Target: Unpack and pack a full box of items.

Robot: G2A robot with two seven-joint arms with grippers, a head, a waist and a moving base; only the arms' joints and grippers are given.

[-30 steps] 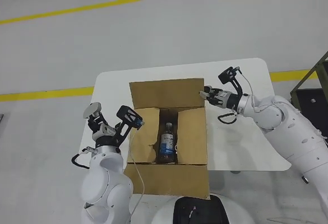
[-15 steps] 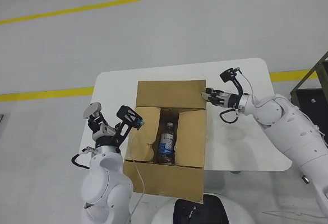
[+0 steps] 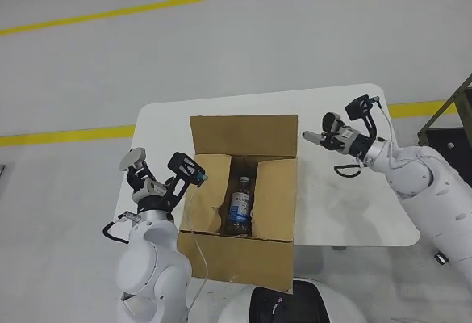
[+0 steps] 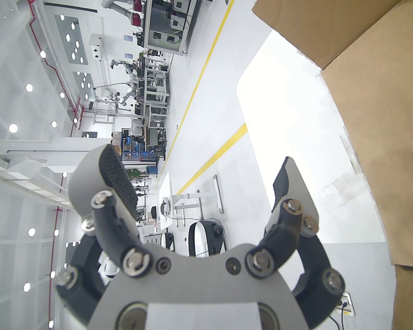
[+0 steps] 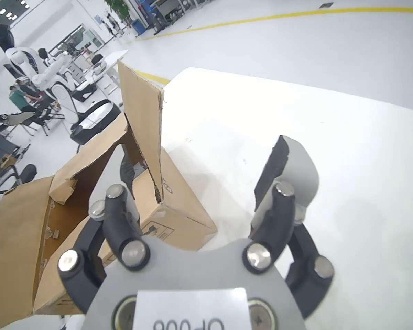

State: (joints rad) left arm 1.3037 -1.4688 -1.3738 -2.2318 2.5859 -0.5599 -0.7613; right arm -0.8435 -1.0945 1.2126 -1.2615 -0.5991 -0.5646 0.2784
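White table [image 3: 340,206], rounded corners. Cardboard box [image 3: 240,136], brown, all four flaps open: mid-table, its near flap overhanging the table's near edge, its far flap standing up close to the far edge. Right gripper [image 3: 319,138] [image 5: 206,163]: over the table towards its far right corner, just beside the right end of the far flap; fingers spread wide, nothing held; whether it touches the flap cannot be told. Left gripper [image 3: 161,165] [image 4: 201,169]: at the table's left edge, beside the box's left wall, fingers wide apart, nothing held. Bottle [image 3: 240,206], dark contents, blue label: lying inside the box, cap towards the far edge.
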